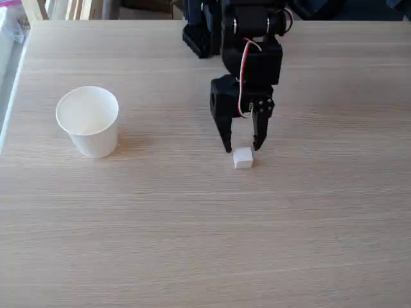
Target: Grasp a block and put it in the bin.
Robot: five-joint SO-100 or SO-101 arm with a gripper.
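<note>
Your black two-finger gripper hangs fingers-down in the fixed view, spread about as wide as the small white cube with rounded edges that sits on the pale wood-grain table. It holds nothing. The fingertips end just behind the cube's top edge, and you cannot tell from this angle whether they touch it or straddle it.

The main risk is that narrow margin: with the opening barely wider than the cube, a descent slightly off-centre would land one fingertip on the cube's top and push or flip it away instead of bracketing it. Closing too high could also pinch only the rounded upper edges, so the cube may squirt out.

The white tapered paper cup with a rolled rim stands upright, well apart from the cube, toward the left of the view. It looks light, so a low carry could knock it over.
</note>
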